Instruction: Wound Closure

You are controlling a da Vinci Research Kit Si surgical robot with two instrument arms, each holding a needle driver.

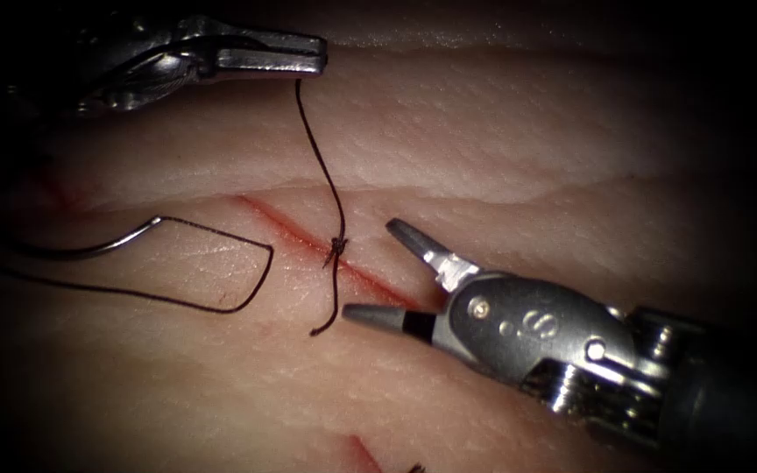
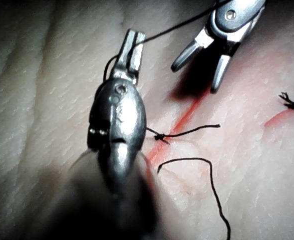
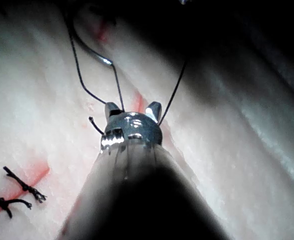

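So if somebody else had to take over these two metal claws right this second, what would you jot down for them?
Left tool: jaws shut on the thread, which rises from the knot.
Right tool: jaws open, holding nothing, just right of the knot.
Needle: lying free on the tissue, left of the cut, not in the tissue.
Done: one knot sits on the cut, a short tail hanging below it.
Left: the thread is uncut; the cut shows open on both sides of the knot.

Needle point(image 1: 89, 250) lost in shadow toward its tip at the endoscope view's left, left hand point(image 1: 313, 54) shaft swallowed by dark, right hand point(image 1: 378, 271) shaft cut by the frame edge, its jaws largely masked by its own wrist in the right wrist view.
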